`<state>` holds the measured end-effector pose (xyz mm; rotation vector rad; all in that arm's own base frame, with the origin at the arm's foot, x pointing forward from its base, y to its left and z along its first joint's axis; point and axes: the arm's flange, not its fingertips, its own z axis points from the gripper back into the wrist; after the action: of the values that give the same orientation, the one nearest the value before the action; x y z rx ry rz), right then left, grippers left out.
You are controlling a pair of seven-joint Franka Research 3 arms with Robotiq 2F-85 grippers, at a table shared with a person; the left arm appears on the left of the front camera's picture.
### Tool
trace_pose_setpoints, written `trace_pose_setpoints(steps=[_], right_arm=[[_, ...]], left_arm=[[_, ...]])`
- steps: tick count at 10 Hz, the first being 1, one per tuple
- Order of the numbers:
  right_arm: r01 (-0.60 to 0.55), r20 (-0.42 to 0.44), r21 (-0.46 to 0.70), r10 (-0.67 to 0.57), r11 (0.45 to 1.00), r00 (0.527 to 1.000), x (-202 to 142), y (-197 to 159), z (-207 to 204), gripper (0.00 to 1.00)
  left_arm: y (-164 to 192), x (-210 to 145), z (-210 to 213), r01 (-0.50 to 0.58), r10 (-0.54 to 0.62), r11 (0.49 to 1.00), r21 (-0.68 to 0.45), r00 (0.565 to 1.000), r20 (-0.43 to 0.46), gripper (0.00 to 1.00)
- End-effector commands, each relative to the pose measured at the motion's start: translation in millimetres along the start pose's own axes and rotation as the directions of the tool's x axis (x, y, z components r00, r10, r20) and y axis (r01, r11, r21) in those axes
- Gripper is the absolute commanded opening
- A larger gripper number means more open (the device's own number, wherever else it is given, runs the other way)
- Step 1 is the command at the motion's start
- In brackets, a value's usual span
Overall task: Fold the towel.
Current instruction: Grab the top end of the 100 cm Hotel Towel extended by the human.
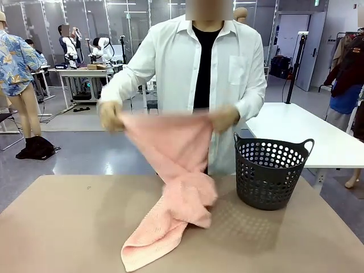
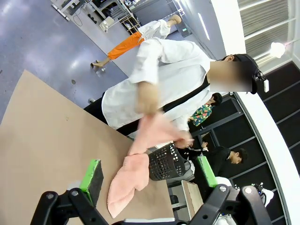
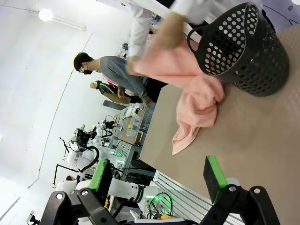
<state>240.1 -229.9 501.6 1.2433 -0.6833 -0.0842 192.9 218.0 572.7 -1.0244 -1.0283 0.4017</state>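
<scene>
My left hand [image 2: 149,172] is released, its green-padded fingers spread wide with nothing between them. My right hand [image 3: 157,174] is the same, slack and empty. Both hang on my side of the basket [image 1: 270,170], well apart from the work.

The towel [image 1: 176,170] is beside the basket. Its top edge is stretched in the air between the person's hand nearest the basket [image 1: 224,118] and the person's other hand [image 1: 111,116]. Its lower half twists, lies bunched on the desk [image 1: 62,227] and trails away from the basket toward my edge.

I think that twist is the main risk: if the cloth is laid down as it hangs, the fold will come out crooked and lumpy. The bunched part lies close beside the basket, so a quick lift or shake could catch the wall or nudge it. If I reached in now, my fingers could meet the person's hands or drag the tail off the near edge.

The desk is a plain tan, matte sheet, bare apart from the basket and the cloth. Beyond the basket is a white desk, then an open workroom with a grey floor, glass partitions and other people.
</scene>
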Motion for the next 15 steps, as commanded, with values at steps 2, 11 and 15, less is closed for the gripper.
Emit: trace_pose_setpoints(steps=[2, 11, 15], right_arm=[[-0.022, 0.005, 0.012, 0.022, 1.000, 1.000, 1.8, 0.6, 0.1, 1.00], [-0.022, 0.005, 0.012, 0.022, 1.000, 1.000, 1.8, 0.6, 0.1, 1.00], [-0.022, 0.005, 0.012, 0.022, 1.000, 1.000, 1.8, 0.6, 0.1, 1.00]], left_arm=[[0.2, 4.2, -3.2, 0.019, -0.019, 1.000, -0.021, 1.000, 0.007, 1.00], [0.2, 4.2, -3.2, 0.019, -0.019, 1.000, -0.021, 1.000, 0.007, 1.00], [0.2, 4.2, -3.2, 0.019, -0.019, 1.000, -0.021, 1.000, 0.007, 1.00]])
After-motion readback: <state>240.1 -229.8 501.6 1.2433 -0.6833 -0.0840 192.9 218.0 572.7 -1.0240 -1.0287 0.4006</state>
